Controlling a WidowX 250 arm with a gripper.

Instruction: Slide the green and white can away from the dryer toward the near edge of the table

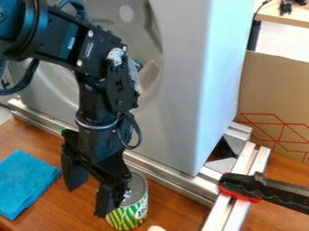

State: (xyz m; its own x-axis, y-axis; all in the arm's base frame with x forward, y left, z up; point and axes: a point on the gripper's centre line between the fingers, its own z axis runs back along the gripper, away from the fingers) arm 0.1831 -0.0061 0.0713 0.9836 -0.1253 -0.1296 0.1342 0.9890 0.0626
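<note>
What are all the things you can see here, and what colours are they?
can: one, green and yellow label, on the table right beside the hand
cloth: one, blue, folded on the table at the left
wooden table: one, brown, under the can and cloth
big metal box: one, grey, behind the can
metal rails: several, silver, around the bottom of the box
tool handle: one, black and red, over the rails at the right
cardboard: one piece, brown with red lines, at the right
far tabletop: one, light brown, top right corner
small thing, too cut off to name: one, pale, bottom edge
robot arm: one, black, coming from the upper left
hand: one, black, open, pointing down
</note>
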